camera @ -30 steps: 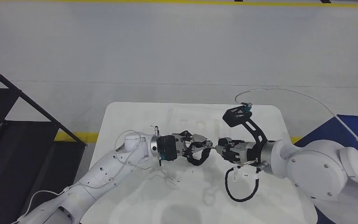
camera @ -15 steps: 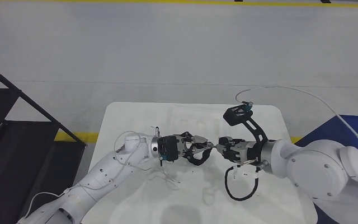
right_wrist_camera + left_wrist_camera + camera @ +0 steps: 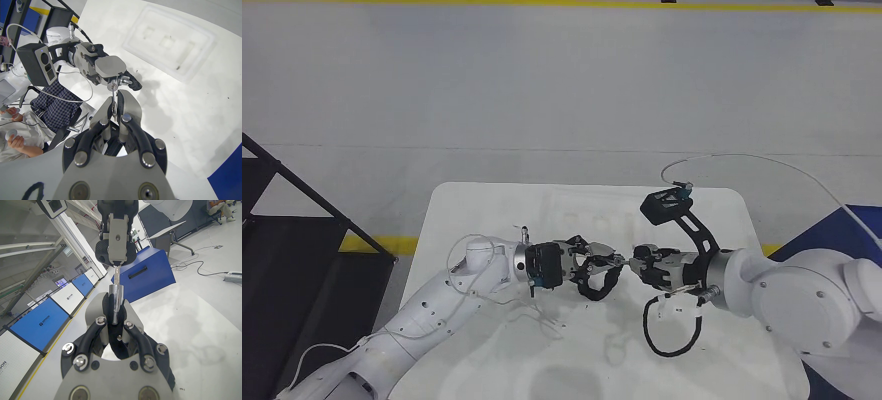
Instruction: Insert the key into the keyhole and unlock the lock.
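Key meets keyhole, 2 grippers tip to tip above the table (image 3: 722, 215).
Top view: left gripper (image 3: 582, 268) is closed on the lock (image 3: 594, 282), whose black loop hangs below its fingers. The right gripper (image 3: 634, 266) sits directly opposite, pinching the key (image 3: 622, 264), with the blade bridging the gap. Left wrist view: the silver lock cylinder (image 3: 116, 291) is clamped between the left gripper's own fingers and juts past the tips. The key blade (image 3: 117, 274) touches its end face. Right wrist view: the key head (image 3: 114, 108) is squeezed between the right gripper's own pads, the blade tip at the keyhole just ahead. Depth unclear.
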